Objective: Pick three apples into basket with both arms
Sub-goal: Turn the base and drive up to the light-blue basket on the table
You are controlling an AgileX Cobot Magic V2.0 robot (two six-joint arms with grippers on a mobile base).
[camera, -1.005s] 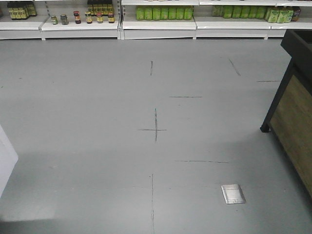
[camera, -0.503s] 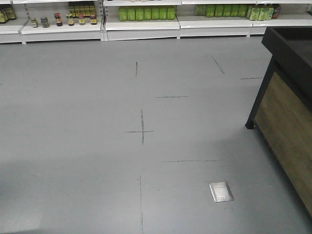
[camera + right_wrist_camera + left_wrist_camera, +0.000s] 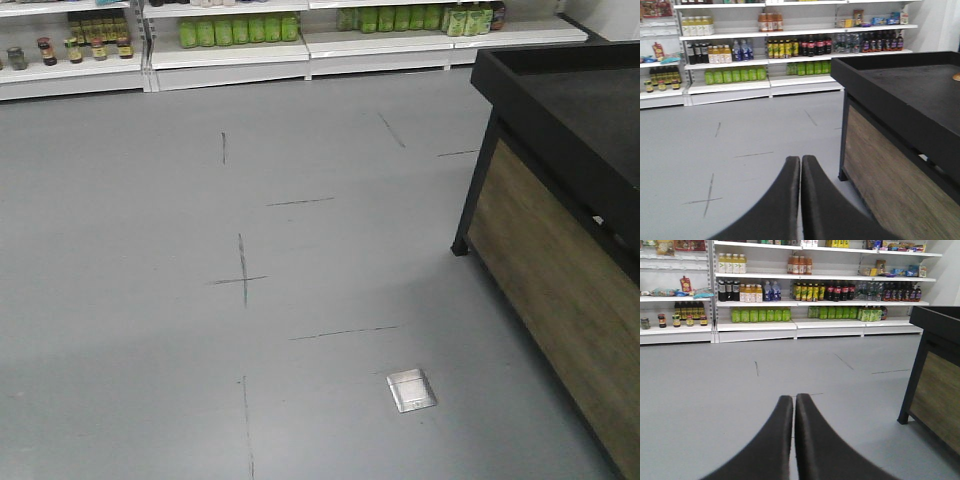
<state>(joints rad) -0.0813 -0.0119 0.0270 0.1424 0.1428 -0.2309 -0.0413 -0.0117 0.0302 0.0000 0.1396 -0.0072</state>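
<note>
Grey smooth floor [image 3: 120, 300], dark crossed line marks.
White metal shop shelving [image 3: 755, 332], far wall, row of green bottles [image 3: 760, 315] low down.
Black-topped display table with wood-panel side [image 3: 560, 110], right.
Left gripper [image 3: 794, 400]: black fingers pressed together, nothing between (hanging above the floor).
Right gripper [image 3: 800, 160]: likewise closed, empty, near the table.
Square silver floor plate [image 3: 411, 389], near right.
Apples, basket: position cannot be told.

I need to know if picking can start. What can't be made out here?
- Apples, basket: in no view.
- Black stand's top: cut by each view's right edge; orange sliver at the right wrist view's edge, unidentifiable.
- Shelf bottles: labels too small, blurred.
</note>
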